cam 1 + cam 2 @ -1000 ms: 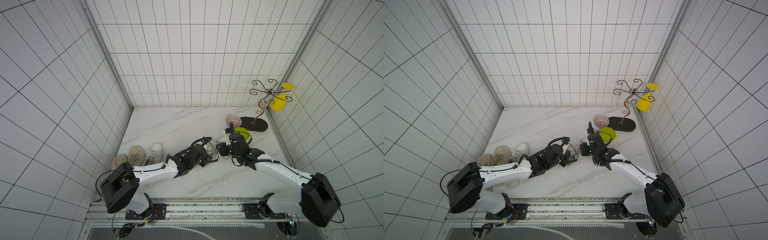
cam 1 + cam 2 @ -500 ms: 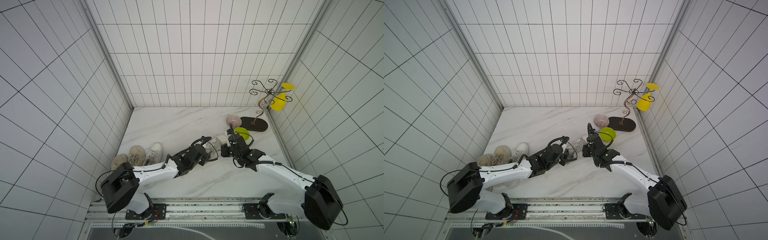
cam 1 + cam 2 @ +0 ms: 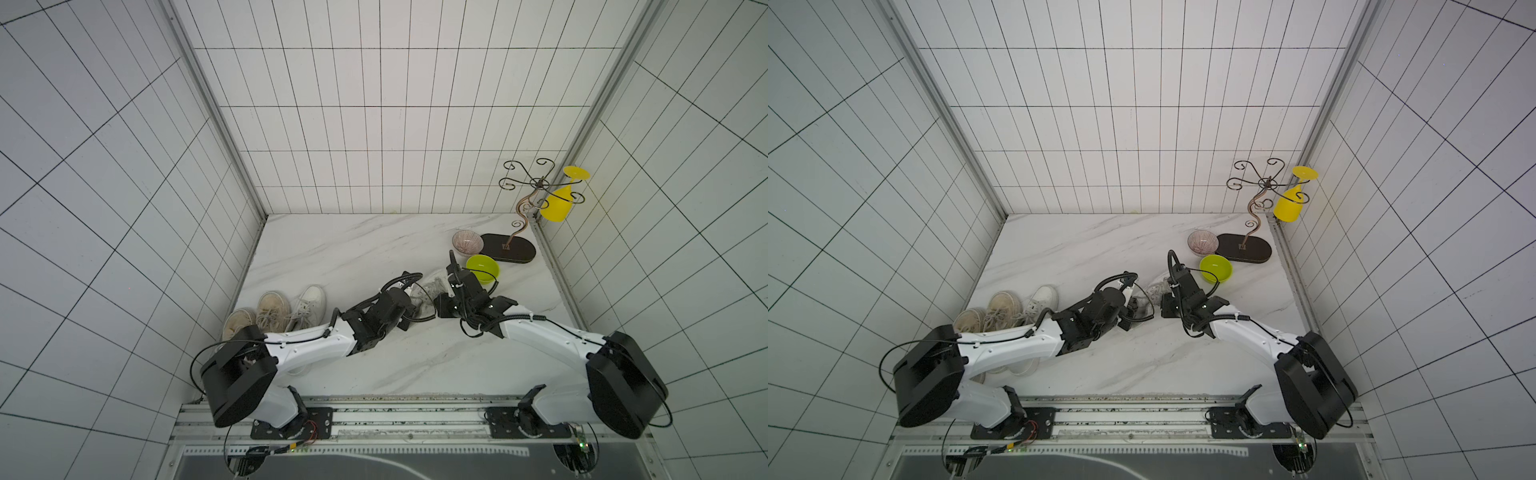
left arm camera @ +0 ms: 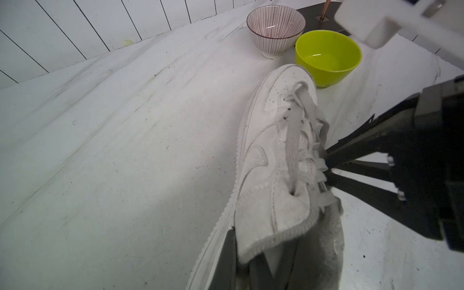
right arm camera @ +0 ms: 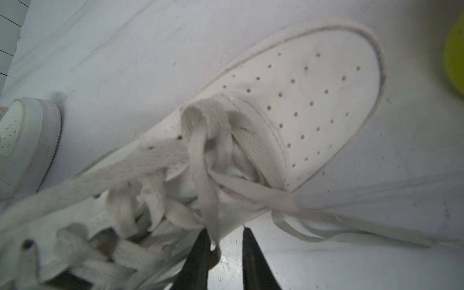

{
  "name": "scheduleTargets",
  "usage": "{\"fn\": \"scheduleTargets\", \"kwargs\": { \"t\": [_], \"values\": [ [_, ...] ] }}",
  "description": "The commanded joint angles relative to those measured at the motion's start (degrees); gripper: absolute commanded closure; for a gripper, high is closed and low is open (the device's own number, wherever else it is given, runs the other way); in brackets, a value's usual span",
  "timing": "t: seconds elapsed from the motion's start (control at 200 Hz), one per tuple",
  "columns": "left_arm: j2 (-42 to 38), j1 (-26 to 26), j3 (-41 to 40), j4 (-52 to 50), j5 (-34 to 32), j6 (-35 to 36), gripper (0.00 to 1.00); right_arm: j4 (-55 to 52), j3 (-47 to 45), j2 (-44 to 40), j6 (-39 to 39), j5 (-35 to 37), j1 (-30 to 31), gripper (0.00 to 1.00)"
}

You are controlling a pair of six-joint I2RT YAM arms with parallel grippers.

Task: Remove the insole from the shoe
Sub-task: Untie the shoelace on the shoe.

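Movement over the last second is slight: the right pincer point(image 5: 224, 229) has only edged along the grubby white laces point(image 5: 200, 155), its jaws parted and grasping nothing. The white leather sneaker point(image 3: 432, 284) stays mid-frame in both top views on the marble table point(image 4: 113, 150), and the left pincer point(image 4: 244, 251) stays clenched on its heel collar. The insole is hidden inside, so pulling it out has likely not begun. Both arms reach low and inward.
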Motion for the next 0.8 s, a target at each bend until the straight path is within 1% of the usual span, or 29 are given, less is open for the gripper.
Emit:
{"fn": "scheduleTargets", "kwargs": {
  "t": [0.0,0.08,0.225,0.325,0.41,0.525,0.605,0.695,0.795],
  "values": [
    [-3.6,-0.2,0.6,9.3,1.4,-0.2,1.00,-1.2,3.0,1.1,2.0,0.3,0.4,0.69],
    [-4.1,-0.2,0.1,10.0,1.9,-0.3,1.00,-2.8,3.6,2.5,3.3,2.9,0.4,0.68],
    [-6.1,-0.2,-1.6,12.2,2.4,-0.5,1.00,-6.4,5.3,7.5,6.7,10.3,0.1,0.67],
    [-8.0,-0.2,-3.1,13.5,0.5,-1.0,1.00,-7.5,6.3,10.9,7.7,12.9,-0.8,0.67],
    [-9.2,-0.2,-3.9,13.9,-1.1,-1.2,1.00,-8.1,6.7,12.8,7.9,16.4,-1.2,0.65],
    [-9.4,-0.2,-4.2,13.9,-4.7,-1.5,1.00,-11.0,8.0,13.7,8.4,20.6,-1.5,0.65],
    [-8.9,-0.2,-3.9,13.4,-6.3,-1.5,1.00,-10.3,6.9,11.4,7.8,20.2,-1.4,0.65],
    [-8.8,-0.2,-3.4,12.3,-5.9,-1.9,1.00,-4.8,4.5,8.2,7.2,18.6,-1.1,0.65],
    [-9.6,-0.2,-3.6,12.4,-5.7,-2.4,1.00,-4.9,4.8,9.0,7.3,19.4,-1.8,0.65]
  ]
}}
